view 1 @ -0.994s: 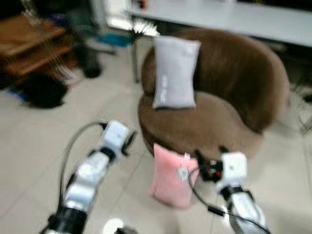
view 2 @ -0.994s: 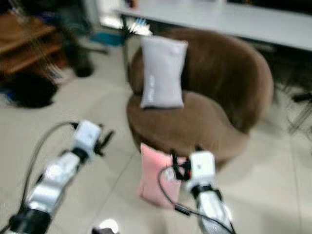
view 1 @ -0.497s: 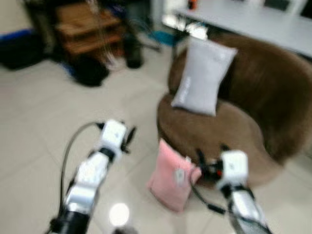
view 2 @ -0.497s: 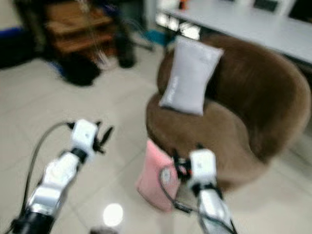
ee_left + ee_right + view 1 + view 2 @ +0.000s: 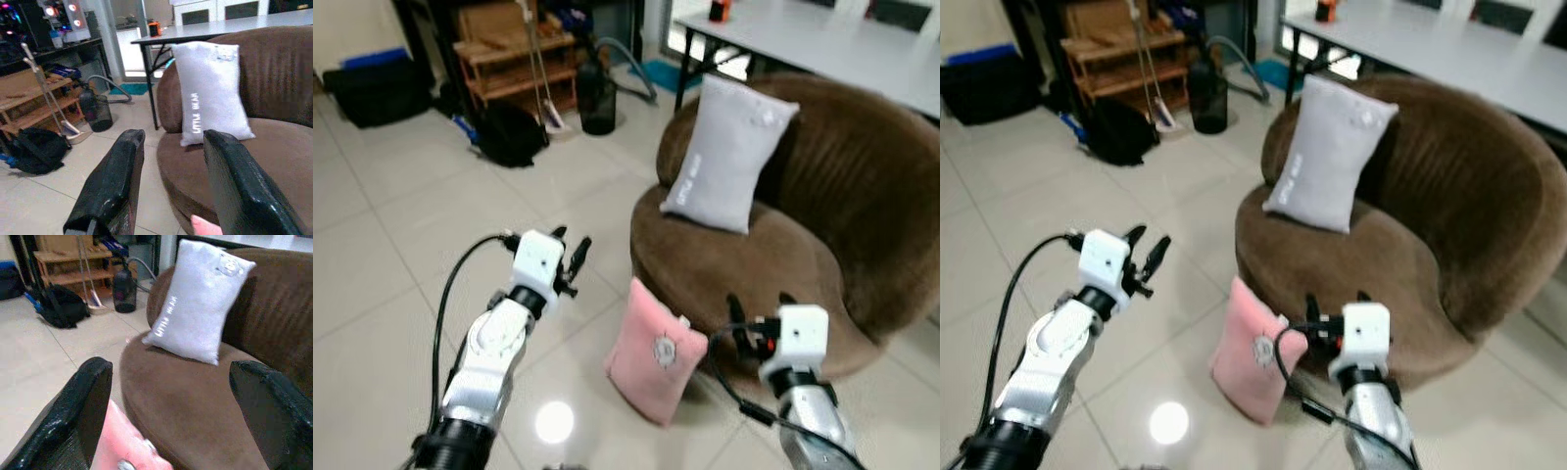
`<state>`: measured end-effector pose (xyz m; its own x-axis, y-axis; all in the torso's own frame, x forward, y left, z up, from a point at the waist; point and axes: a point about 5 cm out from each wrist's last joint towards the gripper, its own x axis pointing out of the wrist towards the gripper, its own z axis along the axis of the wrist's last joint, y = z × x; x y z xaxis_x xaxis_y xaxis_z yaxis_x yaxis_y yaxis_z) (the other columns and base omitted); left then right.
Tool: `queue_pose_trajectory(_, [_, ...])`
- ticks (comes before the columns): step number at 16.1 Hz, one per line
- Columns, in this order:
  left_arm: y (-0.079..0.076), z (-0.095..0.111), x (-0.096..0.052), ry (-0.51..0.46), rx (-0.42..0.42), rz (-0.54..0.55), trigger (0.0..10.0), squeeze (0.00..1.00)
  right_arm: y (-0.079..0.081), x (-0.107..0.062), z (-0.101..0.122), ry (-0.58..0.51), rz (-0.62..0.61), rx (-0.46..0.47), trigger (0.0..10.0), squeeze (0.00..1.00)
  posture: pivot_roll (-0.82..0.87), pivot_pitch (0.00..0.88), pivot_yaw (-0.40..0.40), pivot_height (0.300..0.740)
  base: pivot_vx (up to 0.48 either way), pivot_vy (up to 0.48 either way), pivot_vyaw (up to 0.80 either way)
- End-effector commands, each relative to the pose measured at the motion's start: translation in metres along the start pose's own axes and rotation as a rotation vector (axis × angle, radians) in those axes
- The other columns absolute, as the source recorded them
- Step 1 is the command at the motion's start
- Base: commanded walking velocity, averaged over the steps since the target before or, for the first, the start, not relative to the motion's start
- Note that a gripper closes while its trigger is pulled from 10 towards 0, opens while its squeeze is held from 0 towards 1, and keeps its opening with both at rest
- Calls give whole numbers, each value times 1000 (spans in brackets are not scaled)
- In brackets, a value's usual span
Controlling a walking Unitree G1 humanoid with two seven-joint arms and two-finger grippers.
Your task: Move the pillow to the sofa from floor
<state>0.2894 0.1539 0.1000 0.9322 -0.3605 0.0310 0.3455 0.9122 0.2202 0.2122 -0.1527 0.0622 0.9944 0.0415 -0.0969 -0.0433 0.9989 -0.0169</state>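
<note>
One grey pillow [image 5: 211, 93] on the sofa [image 5: 288, 73] reads "LITTLE BEAR".

A black bag [image 5: 512, 132] lies on the floor [image 5: 382, 264] at upper left, near a wood shelf [image 5: 514, 61]. A white table [image 5: 822, 44] stands at upper right.

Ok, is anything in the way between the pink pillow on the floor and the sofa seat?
Nothing visible blocks it. The pink pillow leans against the sofa base. A grey pillow stands at the seat's back, leaving the front free.
</note>
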Motion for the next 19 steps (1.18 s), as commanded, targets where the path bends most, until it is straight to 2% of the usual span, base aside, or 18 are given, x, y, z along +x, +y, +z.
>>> queue_pose_trajectory(1, [-2, 3, 3, -14, -4, -15, 10000, 0, -4, -1, 0, -8, -12, 4, 10000, 0, 55, 14, -10, 740, 398, 0, -494])
queue_pose_trajectory(7, [-1, 2, 2, -14, -2, -22, 10000, 0, -3, 0, 1, -11, -9, -1, 10000, 0, 55, 14, -7, 740, 399, 0, 0])
queue_pose_trajectory(8, [-1, 1, 1, -14, -3, -22, 10000, 0, 2, 0, 1, -12, 42, -34, 10000, 0, 55, 14, -7, 740, 382, 0, 800])
queue_pose_trajectory(11, [-2, 0, 0, -11, -3, -27, 10000, 0, 7, -1, 0, -3, 75, -33, 10000, 0, 55, 14, -7, 740, 373, 0, 800])
queue_pose_trajectory(13, [-4, -6, -3, 25, -5, -30, 10000, 0, 5, -3, -3, 12, 43, 33, 10000, 0, 56, 19, -11, 740, 0, 0, 400])
queue_pose_trajectory(16, [-7, -9, -5, 28, 9, -42, 10000, 0, 5, -5, -6, 26, 69, 10, 10000, 0, 56, 19, -11, 735, 0, 0, 0])
queue_pose_trajectory(19, [-8, -12, -11, 6, -6, -35, 10000, 0, 7, -7, -7, 26, 90, 18, 10000, 0, 56, 19, -11, 695, 0, 0, 0])
